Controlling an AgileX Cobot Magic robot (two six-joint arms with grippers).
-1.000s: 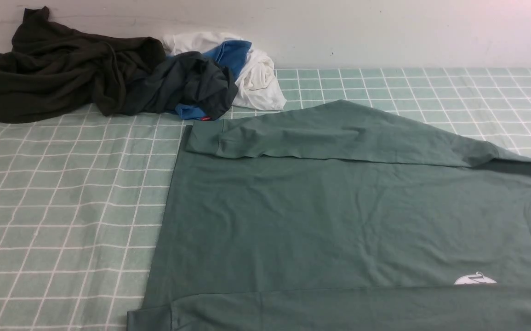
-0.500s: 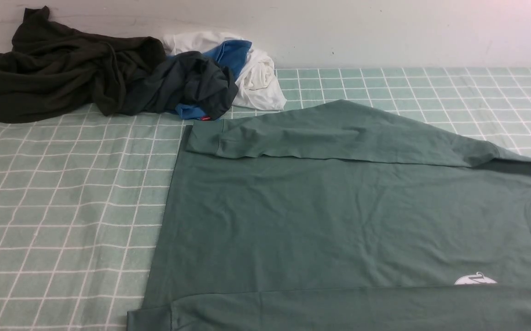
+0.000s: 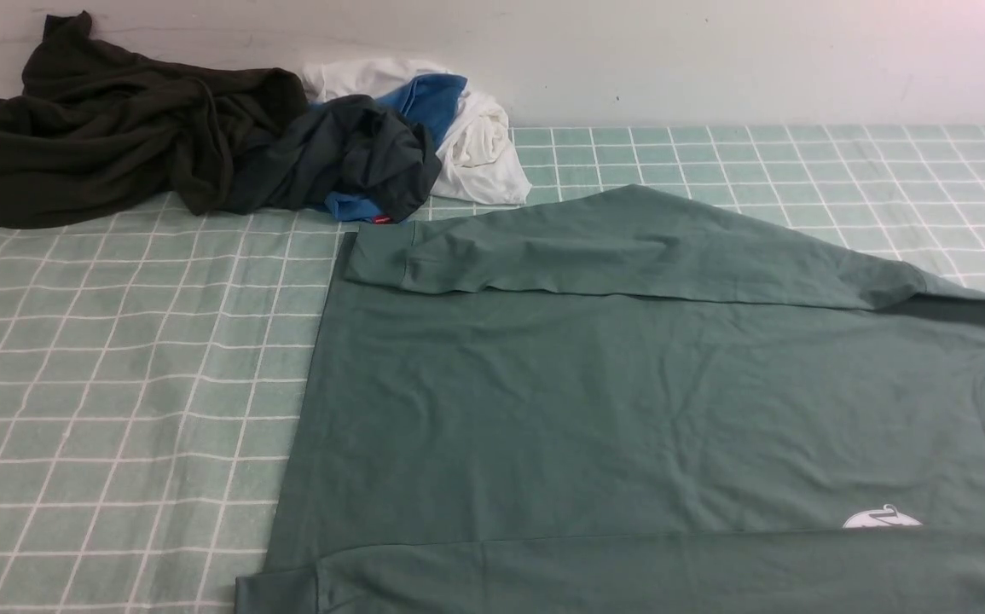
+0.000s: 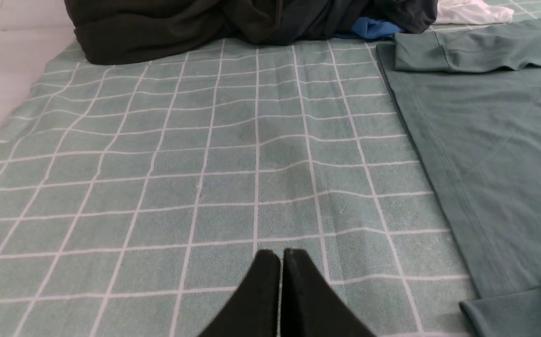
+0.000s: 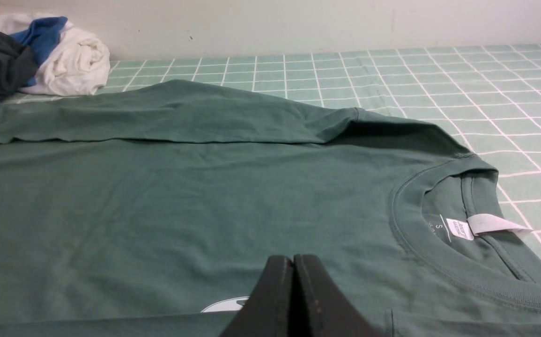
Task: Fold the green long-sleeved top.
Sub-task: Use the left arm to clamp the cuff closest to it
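the left pincer [image 4: 279, 256] has its two black fingers pressed together with nothing between them, and it hangs over bare checked cloth [image 4: 167, 154], apart from the edge of the green top [image 4: 495, 131]. the right pincer [image 5: 292, 260] is likewise closed and empty, poised over the chest of the top just beside the white print [image 5: 226, 305]; whether it touches the fabric cannot be told. in the front view the top lies flat from the centre out toward 4 o'clock, its far sleeve [image 3: 594, 256] folded across the body at about 1 o'clock and its near sleeve [image 3: 628, 571] laid along the edge at 6 o'clock. neither pair of fingers shows clearly in that view. at 10 to 11 o'clock a heap sits against the wall: a dark olive garment [image 3: 100, 128], a navy-grey one [image 3: 356, 153], a blue piece [image 3: 428, 98] and a white one [image 3: 479, 149]. only the right wrist view shows the ribbed collar [image 5: 406, 234] and the white neck label [image 5: 490, 223]; only the left wrist view shows the cuff [image 4: 418, 51] of the far sleeve close up.
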